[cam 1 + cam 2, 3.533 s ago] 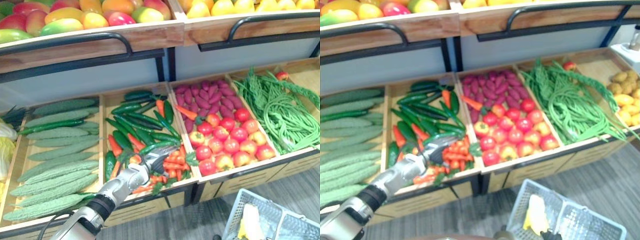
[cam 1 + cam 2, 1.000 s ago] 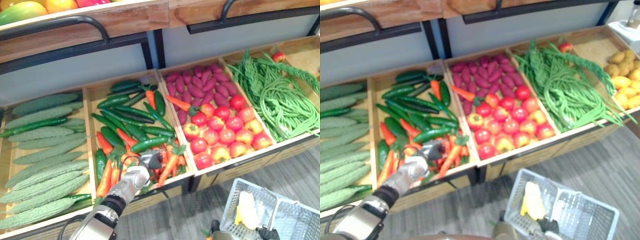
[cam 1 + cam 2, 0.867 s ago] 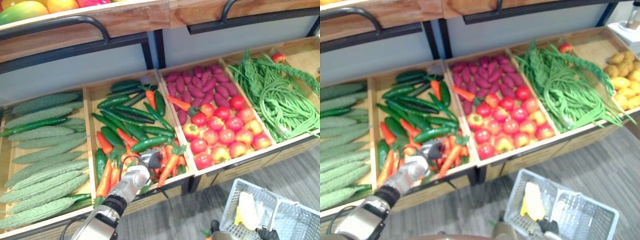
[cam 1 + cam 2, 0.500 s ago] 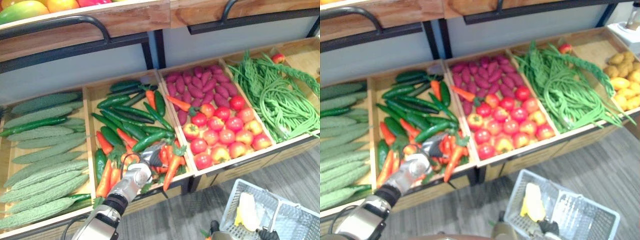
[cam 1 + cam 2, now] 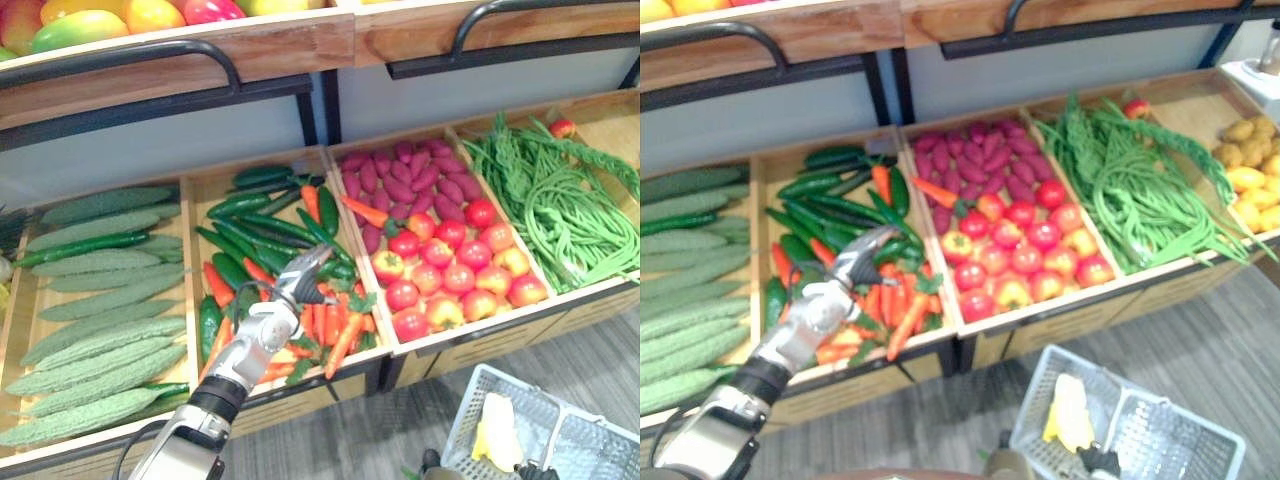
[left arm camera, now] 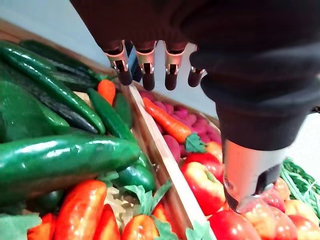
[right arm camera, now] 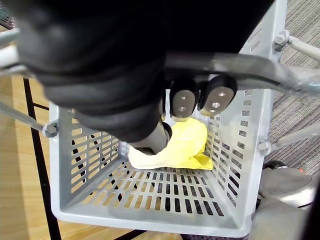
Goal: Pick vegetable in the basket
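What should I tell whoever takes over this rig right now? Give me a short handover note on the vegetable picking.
Left hand: open and empty, hovering over the wooden bin of orange carrots and dark green cucumbers.
Right hand: shut on the grey handle of the grey slotted plastic basket, low on the robot's right.
Done: one pale yellow item lies in the basket.
Left: nothing is gripped from the bin yet. The likely next step is to close on a carrot or cucumber and carry it to the basket.
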Controlling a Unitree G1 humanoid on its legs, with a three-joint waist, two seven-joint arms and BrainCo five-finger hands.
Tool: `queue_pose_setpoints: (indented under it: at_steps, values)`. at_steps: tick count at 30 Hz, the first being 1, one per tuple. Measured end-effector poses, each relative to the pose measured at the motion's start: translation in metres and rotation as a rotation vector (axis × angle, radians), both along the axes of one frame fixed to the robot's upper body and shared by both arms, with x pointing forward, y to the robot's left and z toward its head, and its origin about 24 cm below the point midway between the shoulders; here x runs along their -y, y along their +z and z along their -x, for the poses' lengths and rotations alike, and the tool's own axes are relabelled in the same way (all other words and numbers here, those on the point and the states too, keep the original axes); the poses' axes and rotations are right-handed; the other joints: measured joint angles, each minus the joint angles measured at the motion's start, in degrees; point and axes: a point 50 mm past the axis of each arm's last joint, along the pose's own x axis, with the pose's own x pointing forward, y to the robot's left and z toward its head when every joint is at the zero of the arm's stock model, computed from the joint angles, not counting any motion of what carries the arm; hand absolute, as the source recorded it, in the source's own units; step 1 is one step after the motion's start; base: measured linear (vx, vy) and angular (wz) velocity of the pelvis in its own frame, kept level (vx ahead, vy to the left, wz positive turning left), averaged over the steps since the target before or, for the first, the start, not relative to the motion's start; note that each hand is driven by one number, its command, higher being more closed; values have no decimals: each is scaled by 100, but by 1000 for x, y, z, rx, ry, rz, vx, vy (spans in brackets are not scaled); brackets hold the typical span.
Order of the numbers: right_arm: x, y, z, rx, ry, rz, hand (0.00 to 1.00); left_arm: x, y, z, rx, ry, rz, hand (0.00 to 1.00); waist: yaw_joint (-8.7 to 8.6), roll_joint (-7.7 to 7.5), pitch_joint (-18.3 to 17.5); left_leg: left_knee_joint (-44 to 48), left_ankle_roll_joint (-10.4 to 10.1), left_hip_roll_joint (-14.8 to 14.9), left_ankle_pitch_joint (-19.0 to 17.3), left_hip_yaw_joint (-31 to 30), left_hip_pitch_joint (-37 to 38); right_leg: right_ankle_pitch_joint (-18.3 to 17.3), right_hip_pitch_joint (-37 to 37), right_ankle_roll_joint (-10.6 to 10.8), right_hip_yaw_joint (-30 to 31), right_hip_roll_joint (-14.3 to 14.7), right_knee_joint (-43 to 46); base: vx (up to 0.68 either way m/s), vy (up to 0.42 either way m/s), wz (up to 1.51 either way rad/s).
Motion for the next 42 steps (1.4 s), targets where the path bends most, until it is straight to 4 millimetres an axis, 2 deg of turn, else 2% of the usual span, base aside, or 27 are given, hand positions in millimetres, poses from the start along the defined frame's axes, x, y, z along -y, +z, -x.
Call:
queue_pose_setpoints:
  at_steps: [4,7,10,12,17,22,28,35,42]
  values:
    - [0,-1,4,-5,-15,-8,100,18,13,5,57,-42,57,0,100,-26,-13,0,19,-12,25,-91,-72,0,-9,0,-41,-9,4,5,-18,11]
    - [-2,-1,3,-1,-9,-19,100,25,3,13,19,-43,94,0,99,-60,-47,1,20,-23,25,-92,-58,0,1,-1,-58,-5,3,0,0,0]
    - [-9,-4,3,-1,-13,-39,100,35,-16,23,-71,-14,155,0,96,-101,-74,1,21,-29,26,-97,-56,0,3,-1,-60,-9,0,0,0,0]
    - [-12,-5,4,-2,-24,-50,100,41,-24,28,-142,3,241,0,93,-110,-82,0,23,-36,27,-96,-33,0,29,-1,-65,-17,-10,0,0,0]
    - [-11,-6,8,-20,-39,-59,100,49,-24,26,-177,31,338,0,89,-115,-111,0,23,-40,26,-91,6,0,91,0,-67,-26,-40,0,0,0]
    - [-11,-6,8,-20,-37,-59,100,58,-24,27,-188,23,366,0,93,-124,-110,0,23,-39,25,-75,-2,1,83,1,-52,-20,-40,0,0,0]
    - [-13,-6,7,-18,-33,-62,100,53,-25,27,-177,39,316,0,92,-126,-110,0,21,-1,24,-56,15,1,84,0,-45,20,-55,1,-1,-2]
    - [-13,-6,7,-18,-30,-62,100,40,-38,31,-210,91,233,0,92,-125,-111,0,21,11,24,-59,18,2,110,1,-87,12,-87,0,0,1]
    - [-15,-6,5,-19,-10,-63,100,37,-47,33,-242,96,188,0,91,-125,-112,0,19,20,23,-73,12,18,153,-6,-137,19,-163,0,0,0]
